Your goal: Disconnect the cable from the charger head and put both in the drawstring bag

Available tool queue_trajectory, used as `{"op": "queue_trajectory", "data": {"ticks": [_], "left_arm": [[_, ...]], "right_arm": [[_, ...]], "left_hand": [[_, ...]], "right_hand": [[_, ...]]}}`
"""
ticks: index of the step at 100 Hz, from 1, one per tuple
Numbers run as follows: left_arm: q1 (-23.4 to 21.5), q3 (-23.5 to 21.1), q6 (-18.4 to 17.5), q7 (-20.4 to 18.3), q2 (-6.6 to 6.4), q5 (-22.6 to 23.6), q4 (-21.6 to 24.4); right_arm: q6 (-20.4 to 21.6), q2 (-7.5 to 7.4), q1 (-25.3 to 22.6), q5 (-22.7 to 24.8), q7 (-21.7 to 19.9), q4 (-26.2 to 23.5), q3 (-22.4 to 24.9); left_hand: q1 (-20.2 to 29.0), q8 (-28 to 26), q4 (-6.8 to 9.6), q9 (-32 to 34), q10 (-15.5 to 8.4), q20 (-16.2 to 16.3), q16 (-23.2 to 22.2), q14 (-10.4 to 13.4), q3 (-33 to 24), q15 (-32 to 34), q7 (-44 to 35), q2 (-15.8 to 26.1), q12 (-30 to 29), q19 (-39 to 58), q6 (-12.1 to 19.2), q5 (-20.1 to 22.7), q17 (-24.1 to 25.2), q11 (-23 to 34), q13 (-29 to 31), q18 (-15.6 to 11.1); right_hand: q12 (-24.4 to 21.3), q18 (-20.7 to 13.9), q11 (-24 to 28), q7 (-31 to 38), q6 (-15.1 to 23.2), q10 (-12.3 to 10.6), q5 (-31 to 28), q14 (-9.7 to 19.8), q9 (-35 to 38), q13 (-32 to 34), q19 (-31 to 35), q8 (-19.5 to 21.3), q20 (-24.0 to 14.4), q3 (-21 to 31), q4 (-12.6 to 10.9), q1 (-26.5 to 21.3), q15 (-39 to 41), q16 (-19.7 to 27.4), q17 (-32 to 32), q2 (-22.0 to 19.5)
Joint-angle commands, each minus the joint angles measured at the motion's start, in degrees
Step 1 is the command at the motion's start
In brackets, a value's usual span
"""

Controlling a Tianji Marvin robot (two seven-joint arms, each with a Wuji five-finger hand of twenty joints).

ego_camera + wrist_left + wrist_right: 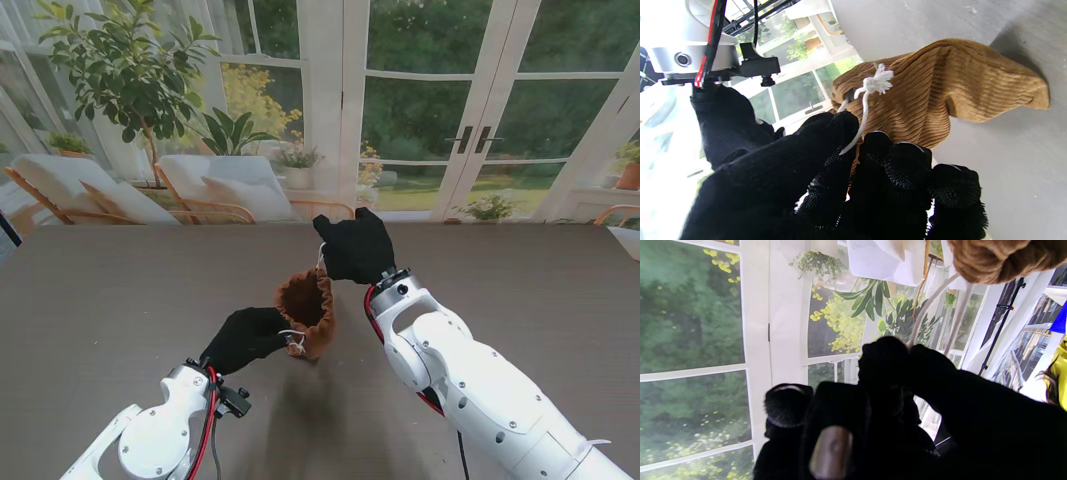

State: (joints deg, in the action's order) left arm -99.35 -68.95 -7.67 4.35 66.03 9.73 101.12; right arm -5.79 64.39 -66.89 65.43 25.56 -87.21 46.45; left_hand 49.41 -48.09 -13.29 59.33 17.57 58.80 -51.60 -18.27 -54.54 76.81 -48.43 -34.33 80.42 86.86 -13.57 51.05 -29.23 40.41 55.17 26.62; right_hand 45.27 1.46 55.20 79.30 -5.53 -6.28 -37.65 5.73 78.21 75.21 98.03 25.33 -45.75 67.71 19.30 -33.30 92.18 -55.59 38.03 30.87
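Brown corduroy drawstring bag [306,308] hanging from both hands above the middle of the grey table [110,300], mouth gathered and ruffled at the top, body slumping toward the near side. Left hand [245,338], black-gloved, at about eight o'clock of the bag and touching its lower flank. Seen from the left wrist, thumb and forefinger pinched together on a white drawstring [863,110], the cord running up to a frayed knot [877,81] lying against the ribbed fabric of the bag [940,90]; remaining fingers [907,163] curled close under the cloth. Right hand [355,247], also black-gloved, at about one o'clock of the bag, raised just off its rim. From the right wrist, fingers bunched and clamped on two pale strands of cord [930,310] that rise taut to the puckered bag mouth [993,256]. Both hands thus closed on drawstring, one on each side of the bag. Cable and charger head nowhere to be made out on the table; whether inside the bag, impossible to tell. Beyond the table's far edge, lounge chairs [215,185], a leafy potted plant [125,65] and glazed doors [480,110].
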Motion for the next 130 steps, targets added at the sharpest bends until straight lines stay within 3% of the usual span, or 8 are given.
{"op": "queue_trajectory", "data": {"ticks": [1,20,31,38,49,64,106,130], "left_arm": [[-0.32,-0.92,-0.69,-1.56,-0.14,0.24,1.53],[-0.92,-2.68,-1.58,-2.11,-0.3,0.13,3.1],[-1.04,-3.17,-1.55,-1.8,-0.23,0.11,3.35],[-1.03,-3.28,-1.46,-1.65,-0.19,0.1,3.38],[-0.85,-3.21,-1.43,-0.89,0.06,-0.45,3.22],[-0.7,-3.37,-2.0,-0.41,0.31,-2.09,3.12],[-1.17,-6.16,-3.24,-3.12,-0.07,-5.9,5.02],[-1.03,-6.8,-3.02,-4.1,-0.19,-7.12,5.8]], "right_arm": [[1.11,-0.32,0.75,0.56,-1.41,0.29,0.2],[2.97,-0.81,1.95,1.39,-2.46,1.36,0.21],[3.34,-0.92,2.42,1.6,-2.65,1.94,-0.02],[3.65,-1.02,2.71,1.8,-2.8,2.22,-0.22],[4.33,-1.21,3.11,2.26,-2.97,2.55,-0.54],[4.76,-1.41,3.84,2.79,-3.48,3.05,-1.08],[9.3,-2.67,6.94,5.42,-5.12,5.63,-2.47],[9.09,-2.93,7.93,6.08,-5.76,6.73,-3.48]], "left_hand": [[-1.46,-5.16,-2.2,1.44,-0.63,0.17,-0.13,0.66,-1.6,2.13,-12.28,3.98,-0.68,-0.27,1.65,7.55,-1.17,1.24,2.25,0.76],[-3.06,-5.25,-2.15,1.22,-1.33,-2.74,1.15,0.65,-2.48,-2.3,-12.57,4.35,-5.55,0.9,1.57,8.44,-2.68,-3.73,1.81,-0.13],[-3.99,-4.73,-1.83,3.11,-0.2,-4.56,3.5,-1.08,-3.14,-10.76,-12.36,4.28,-21.05,2.21,1.8,9.5,-4.49,-14.63,1.84,0.46],[-4.8,-4.35,-1.64,6.41,-0.64,-7.06,4.51,-0.45,-3.59,-12.91,-12.27,4.1,-28.93,4.16,2.36,10.24,-7.0,-14.2,4.6,1.29],[-5.71,-2.71,-1.2,13.14,-3.48,-11.38,6.54,2.35,-4.26,-13.98,-11.56,2.96,-33.55,7.33,3.78,11.48,-11.67,-12.75,10.8,1.73],[-5.45,0.4,-0.96,17.55,-5.92,-15.04,6.12,5.0,-4.42,-13.16,-10.75,1.36,-31.82,7.76,5.95,12.17,-14.12,-7.98,14.79,1.09],[-3.55,2.34,-1.08,17.65,-6.37,-17.77,5.03,6.79,-3.64,-12.12,-12.22,1.35,-27.98,6.65,6.42,10.55,-14.11,-6.4,14.74,-1.8],[-2.44,4.22,-1.13,17.11,-5.94,-18.58,4.7,6.61,-3.11,-12.25,-13.51,1.23,-27.16,6.51,5.69,9.29,-14.03,-6.67,14.2,-2.06]], "right_hand": [[-0.01,-0.7,0.49,-0.14,0.8,5.19,-0.37,10.93,4.74,0.78,3.91,2.1,0.57,1.63,-0.56,-1.47,3.01,-1.04,28.46,-1.69],[0.16,-0.75,0.29,-0.74,1.75,4.87,-0.24,11.24,4.71,0.8,3.87,3.11,0.57,1.18,-0.64,-1.54,2.84,-0.99,28.45,-2.03],[0.31,-0.81,0.33,-0.86,1.69,4.95,-0.33,11.4,4.69,0.8,3.82,3.31,0.57,1.25,-0.64,-1.6,2.89,-1.03,28.45,-1.98],[0.37,-0.82,0.34,-0.89,1.63,4.91,-0.37,11.38,4.71,0.8,3.82,3.38,0.56,1.25,-0.62,-1.57,2.94,-1.06,28.45,-1.94],[0.51,-1.0,0.42,-0.94,1.76,4.95,-0.46,11.46,4.7,0.8,3.73,3.49,0.57,1.37,-0.62,-1.58,2.96,-1.09,28.43,-1.82],[0.63,-1.16,0.51,-0.98,1.8,4.89,-0.63,11.55,4.73,0.8,3.78,3.57,0.51,1.53,-0.62,-1.61,3.03,-1.15,28.45,-1.63],[1.02,-1.34,0.65,-1.45,3.42,4.5,-0.89,12.05,4.7,0.83,3.6,4.22,0.44,1.51,-0.55,-1.45,2.98,-1.26,28.41,-1.83],[1.23,-1.55,0.8,-1.61,3.62,4.78,-1.12,12.3,4.7,0.83,3.46,4.48,0.42,1.74,-0.58,-1.7,2.99,-1.34,28.4,-1.5]]}}
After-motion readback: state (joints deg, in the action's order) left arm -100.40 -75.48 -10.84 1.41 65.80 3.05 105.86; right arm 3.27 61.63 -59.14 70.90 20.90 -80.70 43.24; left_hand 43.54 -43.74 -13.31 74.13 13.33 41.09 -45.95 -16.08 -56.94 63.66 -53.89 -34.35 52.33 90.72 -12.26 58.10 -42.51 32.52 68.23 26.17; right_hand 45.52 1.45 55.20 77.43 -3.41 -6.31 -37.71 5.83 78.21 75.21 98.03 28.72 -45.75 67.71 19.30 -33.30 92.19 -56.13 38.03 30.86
